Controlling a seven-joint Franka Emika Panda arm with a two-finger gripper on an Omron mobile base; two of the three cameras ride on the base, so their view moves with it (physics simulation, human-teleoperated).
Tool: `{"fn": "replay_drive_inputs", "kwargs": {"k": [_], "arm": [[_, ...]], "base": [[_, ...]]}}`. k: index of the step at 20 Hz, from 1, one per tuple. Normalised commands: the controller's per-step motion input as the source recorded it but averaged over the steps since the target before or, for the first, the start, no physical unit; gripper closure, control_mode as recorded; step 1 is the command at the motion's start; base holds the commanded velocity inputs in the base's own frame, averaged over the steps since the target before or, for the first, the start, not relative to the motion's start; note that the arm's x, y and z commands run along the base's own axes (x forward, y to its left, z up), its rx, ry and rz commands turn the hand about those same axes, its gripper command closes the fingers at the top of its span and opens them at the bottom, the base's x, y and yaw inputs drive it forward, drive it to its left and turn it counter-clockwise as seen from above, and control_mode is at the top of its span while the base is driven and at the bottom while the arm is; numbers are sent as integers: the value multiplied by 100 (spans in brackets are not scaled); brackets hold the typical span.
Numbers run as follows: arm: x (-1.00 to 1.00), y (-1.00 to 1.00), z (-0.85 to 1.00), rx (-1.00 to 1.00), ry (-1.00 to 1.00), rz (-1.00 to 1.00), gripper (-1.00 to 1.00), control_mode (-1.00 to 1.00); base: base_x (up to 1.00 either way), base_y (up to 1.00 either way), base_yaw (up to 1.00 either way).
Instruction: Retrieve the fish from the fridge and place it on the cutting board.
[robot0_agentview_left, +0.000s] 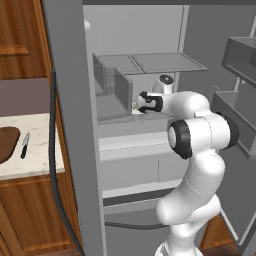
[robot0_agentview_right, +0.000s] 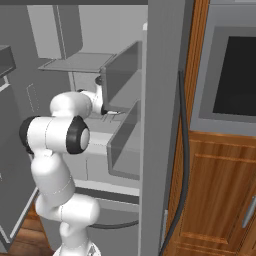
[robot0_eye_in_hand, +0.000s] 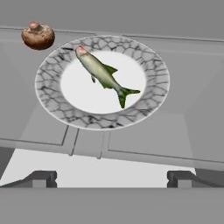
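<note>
The fish (robot0_eye_in_hand: 101, 73), olive-green and yellowish, lies diagonally on a white round plate (robot0_eye_in_hand: 47, 87) with a grey marbled rim, on a grey shelf inside the fridge (robot0_agentview_left: 70, 100). My gripper (robot0_eye_in_hand: 111, 179) is open, its fingertips (robot0_eye_in_hand: 41, 178) spread wide, hovering just in front of and above the plate with nothing between them. In the left base view my arm reaches into the fridge at middle-shelf height. The dark brown cutting board (robot0_agentview_left: 6, 142) sits on the pale counter at the far left, outside the fridge.
A brown mushroom (robot0_eye_in_hand: 38, 36) sits on the shelf beside the plate. A black-handled knife (robot0_agentview_left: 24, 145) lies next to the board. Shelf bins (robot0_agentview_left: 117, 90) flank my hand, door bins (robot0_agentview_left: 240, 60) stand to the right, and an oven (robot0_agentview_right: 235, 70) is set in wooden cabinets.
</note>
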Motion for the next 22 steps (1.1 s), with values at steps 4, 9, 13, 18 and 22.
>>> {"fn": "replay_drive_inputs", "kwargs": {"k": [4,9,13,18,22], "arm": [[33,0,-5,0,0,2,-100,-100],[40,0,-6,0,0,5,-100,-100],[38,0,-6,0,0,5,-100,-100],[27,0,-14,0,0,3,-100,-100],[33,0,-13,0,-1,0,-100,-100]], "base": [[0,0,0],[0,0,0],[0,0,0],[0,0,0],[0,0,0]]}}
